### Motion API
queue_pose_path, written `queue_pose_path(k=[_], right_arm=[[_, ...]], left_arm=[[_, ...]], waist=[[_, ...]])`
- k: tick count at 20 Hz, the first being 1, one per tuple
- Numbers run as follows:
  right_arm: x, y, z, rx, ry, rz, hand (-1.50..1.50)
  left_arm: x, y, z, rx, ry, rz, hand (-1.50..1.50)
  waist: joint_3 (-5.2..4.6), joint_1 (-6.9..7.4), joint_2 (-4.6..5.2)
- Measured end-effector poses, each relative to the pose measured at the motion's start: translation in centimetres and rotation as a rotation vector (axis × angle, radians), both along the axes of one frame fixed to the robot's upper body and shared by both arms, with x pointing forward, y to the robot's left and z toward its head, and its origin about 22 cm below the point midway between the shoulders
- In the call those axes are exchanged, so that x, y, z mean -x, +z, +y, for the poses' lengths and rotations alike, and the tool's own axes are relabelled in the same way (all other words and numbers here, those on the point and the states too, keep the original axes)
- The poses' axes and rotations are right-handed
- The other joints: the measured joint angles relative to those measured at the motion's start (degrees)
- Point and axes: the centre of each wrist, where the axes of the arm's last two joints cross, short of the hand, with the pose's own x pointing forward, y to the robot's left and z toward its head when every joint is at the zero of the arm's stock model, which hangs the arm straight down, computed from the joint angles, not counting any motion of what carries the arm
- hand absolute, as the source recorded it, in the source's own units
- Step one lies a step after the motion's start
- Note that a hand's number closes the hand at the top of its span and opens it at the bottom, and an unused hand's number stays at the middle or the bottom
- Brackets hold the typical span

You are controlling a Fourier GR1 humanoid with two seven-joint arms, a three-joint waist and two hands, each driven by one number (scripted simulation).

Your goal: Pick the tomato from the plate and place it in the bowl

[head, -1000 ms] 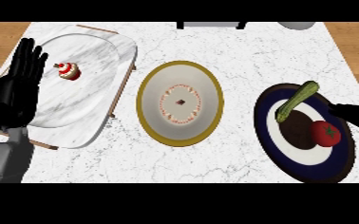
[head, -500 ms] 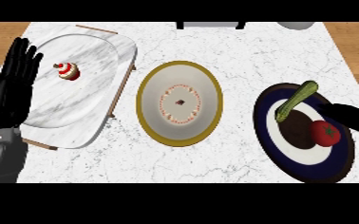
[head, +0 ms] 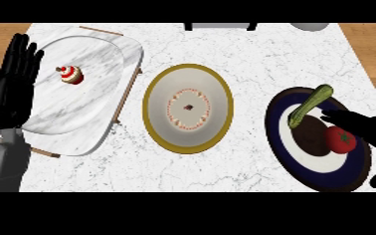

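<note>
Fingers (head: 345,118) of the right hand (head: 360,124) spread just above the tomato (head: 340,139) on the plate (head: 283,147), right of the bowl (head: 189,108); round, smooth, likely slippery, best cupped around its sides.

The right hand (head: 352,124) has slid further over the plate (head: 283,144) toward the tomato (head: 340,139).

a kitchen, set for food. a white marble counter (head: 257,55) with a wooden edge runs under everything. just right of the left hand (head: 18,87) lies a marble tray (head: 95,114) with a small cupcake (head: 70,74) on it. further right sits a gold-rimmed bowl (head: 158,124). under the right hand (head: 356,124) is a dark-rimmed plate (head: 283,147) holding a tomato (head: 340,139) and a cucumber (head: 310,104).
</note>
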Motion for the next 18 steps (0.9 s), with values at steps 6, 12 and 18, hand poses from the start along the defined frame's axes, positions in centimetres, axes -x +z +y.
queue_pose_path(k=[6,12,18], right_arm=[[-0.5,-2.3,0.5,0.023,-0.025,0.033,-1.5],[-1.8,-3.1,-0.3,0.051,-0.049,0.041,1.5],[-2.6,-3.5,-0.4,-0.001,-0.009,-0.037,1.5]], left_arm=[[0.3,-0.3,-0.5,0.005,-0.004,0.001,0.0],[0.6,0.0,-0.2,0.003,-0.014,0.001,0.0],[0.3,0.3,0.0,0.002,-0.011,0.007,0.0]], waist=[[-0.01,0.08,0.0],[-0.01,0.18,0.01],[-0.25,0.03,-0.08]])
